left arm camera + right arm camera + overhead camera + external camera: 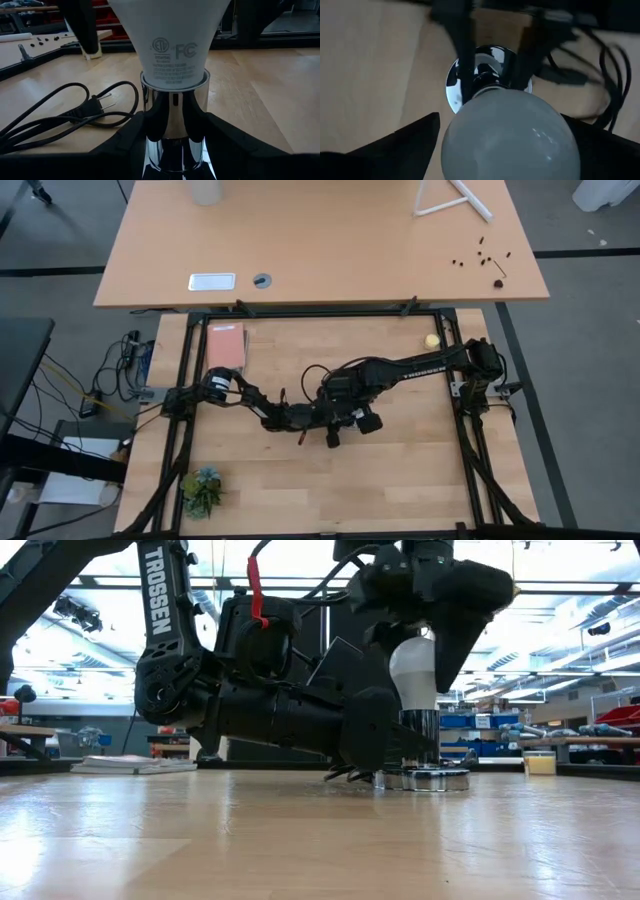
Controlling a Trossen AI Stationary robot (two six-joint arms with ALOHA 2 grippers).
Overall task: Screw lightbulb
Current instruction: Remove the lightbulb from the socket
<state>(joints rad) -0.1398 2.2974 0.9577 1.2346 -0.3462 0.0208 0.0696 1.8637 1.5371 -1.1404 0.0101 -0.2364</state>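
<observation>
I'm seeing the lightbulb (pixel 413 671) standing upright in the shiny socket (pixel 421 743), its neck seated in the chrome collar. My left gripper (pixel 174 145) is lying low beside the socket, its fingers (pixel 125 137) clamping the chrome stem. My right gripper (pixel 507 145) is hanging directly above the socket, its fingers spread wide on both sides of the globe, not touching it. A black cord (pixel 65 112) is lying just beside the socket.

"TROSSEN" runs in white letters down the dark arm (pixel 160 600) in the low view. The lightbulb (pixel 172 50) neck bears an "FC" mark, a round "Intertek" badge, and finer print too small to read.
</observation>
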